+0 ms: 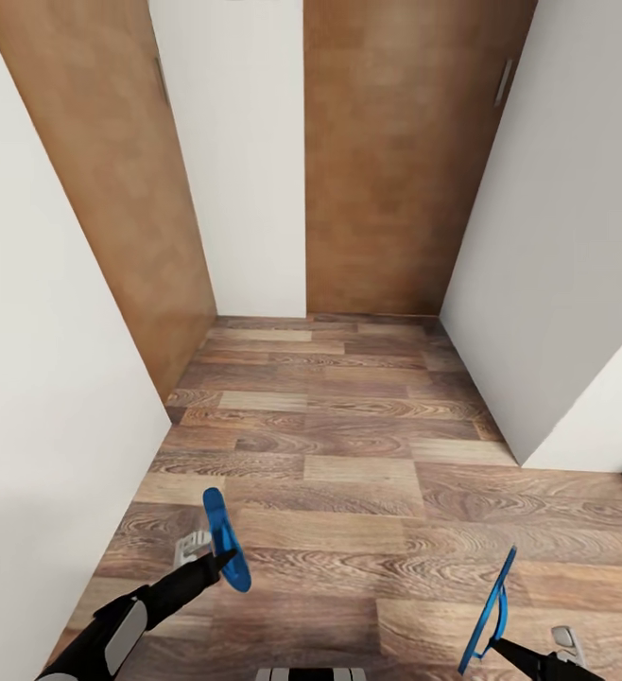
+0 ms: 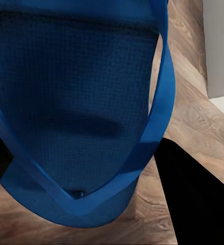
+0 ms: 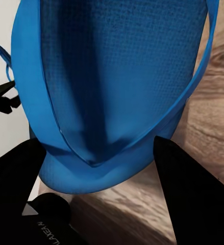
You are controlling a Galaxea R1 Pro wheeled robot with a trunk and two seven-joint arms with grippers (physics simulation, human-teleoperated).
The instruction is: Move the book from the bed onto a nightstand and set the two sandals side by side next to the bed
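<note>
Blue sandals: I am carrying two bright blue flat flip-flops with thin toe straps, one in each arm, both lifted clear of the wood-plank floor (image 1: pixel 349 445).
Left sandal (image 1: pixel 226 539): it is standing on edge in my left gripper (image 1: pixel 224 560), long axis running up and away from the jaws, sole turned edge-on to my head camera.
Right sandal (image 1: pixel 489 615): it is hanging upright from my right gripper (image 1: pixel 489 646), long axis rising slightly outward, its strap bowing off one side.
Left jaws: they are pinching the sandal's toe end; in the left wrist view the textured footbed (image 2: pixel 76 102) and the V of the strap are looming right over the dark fingers (image 2: pixel 198 199).
Right jaws: they are clamping the other sandal the same way, with dark fingers (image 3: pixel 193 189) flanking the sole's rounded end (image 3: pixel 106 173).
Deciding relation: both soles are vertical and well apart, so each is needing a turn to flat before lying side by side.
Surroundings: I am facing a narrow passage of white walls (image 1: pixel 56 378) and two light-brown wooden doors (image 1: pixel 396 161).
Progress: I am judging this as transit, with placing by the bed not yet done.
</note>
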